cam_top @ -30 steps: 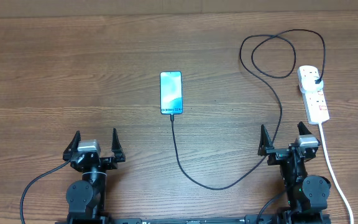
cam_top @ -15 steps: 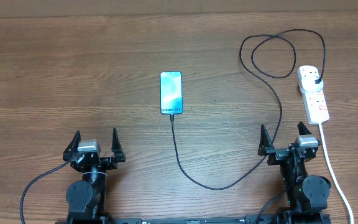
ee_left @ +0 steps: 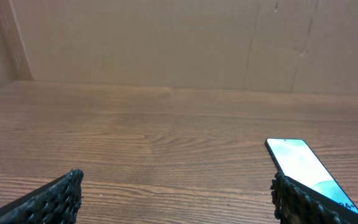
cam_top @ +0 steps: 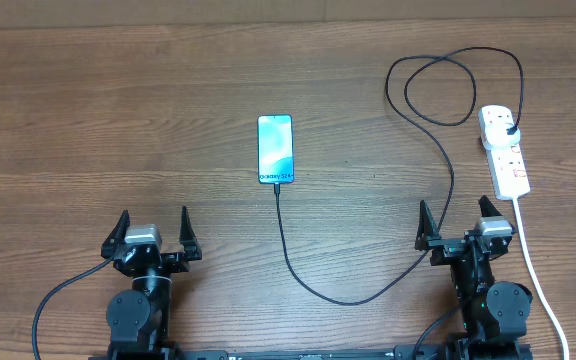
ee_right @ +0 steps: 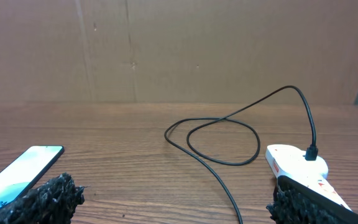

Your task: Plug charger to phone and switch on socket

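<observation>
The phone [cam_top: 276,149] lies flat at the table's middle, screen lit. The charger [cam_top: 348,302] meets its near edge, though whether the tip is fully seated is too small to tell. From there the cable sags toward the near edge, climbs past the right pincer [cam_top: 454,205], loops near the far right corner and ends in the socket [cam_top: 505,150] by the right edge. The switch state is unreadable. Both pincers, the left pincer [cam_top: 154,214] too, stand with fingers wide apart, holding nothing. The risk is that the right arm, reaching for the switch, snags the cable beside it and tugs the tip loose or drags the phone. A press could also skid the strip.
</observation>
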